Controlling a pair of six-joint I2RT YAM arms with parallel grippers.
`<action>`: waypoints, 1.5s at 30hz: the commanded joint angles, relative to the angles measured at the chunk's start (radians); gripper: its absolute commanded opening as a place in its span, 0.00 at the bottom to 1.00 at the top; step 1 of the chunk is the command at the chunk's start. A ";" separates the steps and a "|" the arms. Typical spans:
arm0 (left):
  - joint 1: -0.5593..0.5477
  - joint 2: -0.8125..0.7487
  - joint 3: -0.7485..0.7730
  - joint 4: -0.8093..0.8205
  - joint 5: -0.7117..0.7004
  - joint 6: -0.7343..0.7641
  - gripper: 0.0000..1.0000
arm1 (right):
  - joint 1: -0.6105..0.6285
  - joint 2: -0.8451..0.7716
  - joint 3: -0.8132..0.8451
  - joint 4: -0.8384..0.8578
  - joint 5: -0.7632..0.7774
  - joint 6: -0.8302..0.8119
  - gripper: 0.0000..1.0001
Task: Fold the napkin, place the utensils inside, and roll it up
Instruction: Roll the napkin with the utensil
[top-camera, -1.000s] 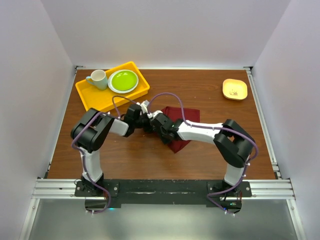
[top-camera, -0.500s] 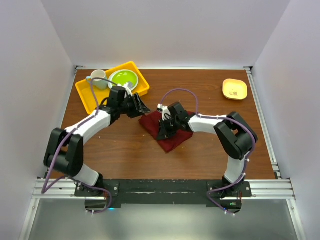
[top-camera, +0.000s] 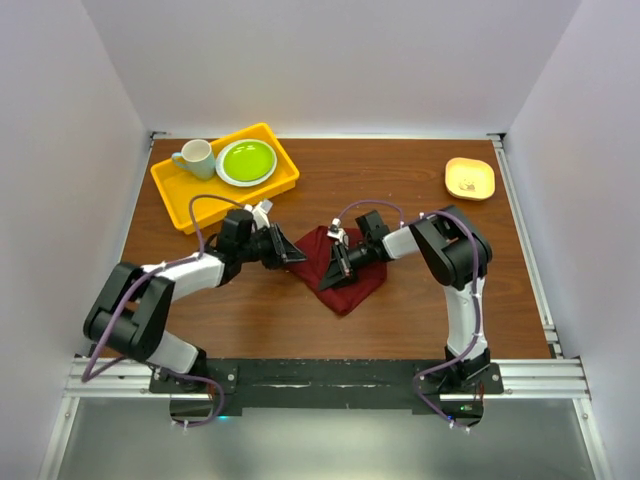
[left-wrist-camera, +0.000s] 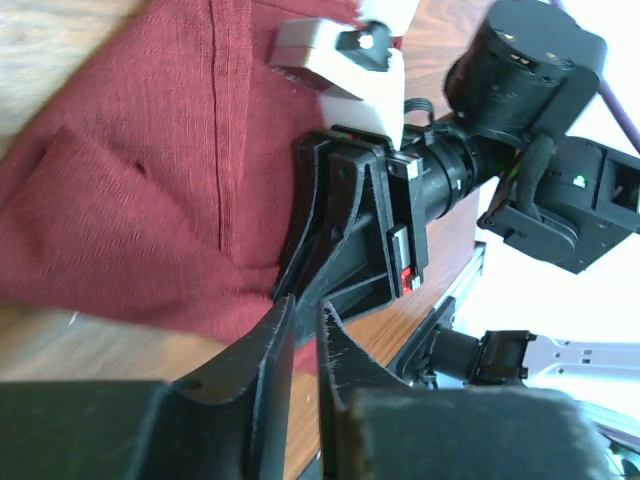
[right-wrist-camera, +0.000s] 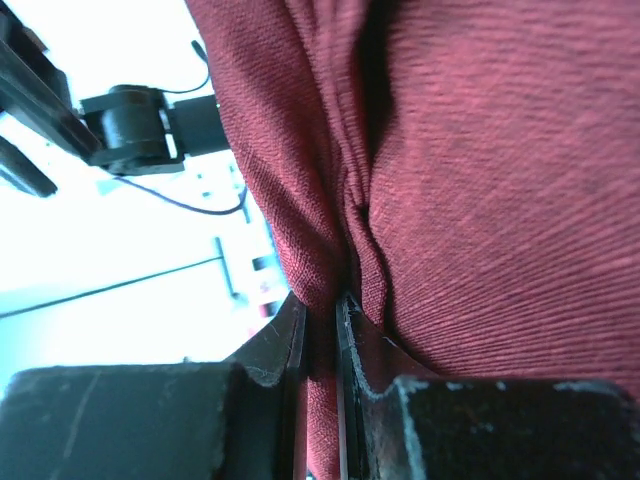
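Note:
The maroon napkin (top-camera: 355, 288) lies bunched on the wooden table in front of the arms. My right gripper (top-camera: 337, 262) reaches in from the right, and in its wrist view it (right-wrist-camera: 320, 298) is shut on a pinched ridge of the napkin (right-wrist-camera: 480, 150). My left gripper (top-camera: 296, 256) is raised above the table at the napkin's left corner. In the left wrist view its jaws (left-wrist-camera: 305, 300) stand a narrow slit apart at the edge of the napkin (left-wrist-camera: 130, 180); whether cloth lies between them does not show. The utensils are out of view.
A yellow tray (top-camera: 172, 190) at the back left holds a pale mug (top-camera: 197, 158) and a green plate (top-camera: 246, 161). A small yellow dish (top-camera: 469, 178) sits at the back right. The right arm's gripper body (left-wrist-camera: 350, 230) sits close ahead of my left fingers.
The left gripper let go, swung back toward the tray, then returned to the napkin's left corner with its jaws slightly apart. The right gripper shut its jaws and turned.

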 joint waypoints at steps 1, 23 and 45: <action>-0.017 0.099 -0.030 0.350 0.058 -0.106 0.15 | -0.031 0.113 -0.012 -0.266 0.169 -0.033 0.00; -0.035 0.520 -0.019 0.443 0.020 0.058 0.00 | -0.017 -0.061 0.127 -0.559 0.471 -0.229 0.26; -0.035 0.510 -0.021 0.326 0.023 0.015 0.00 | 0.423 -0.291 0.337 -0.593 1.209 -0.255 0.65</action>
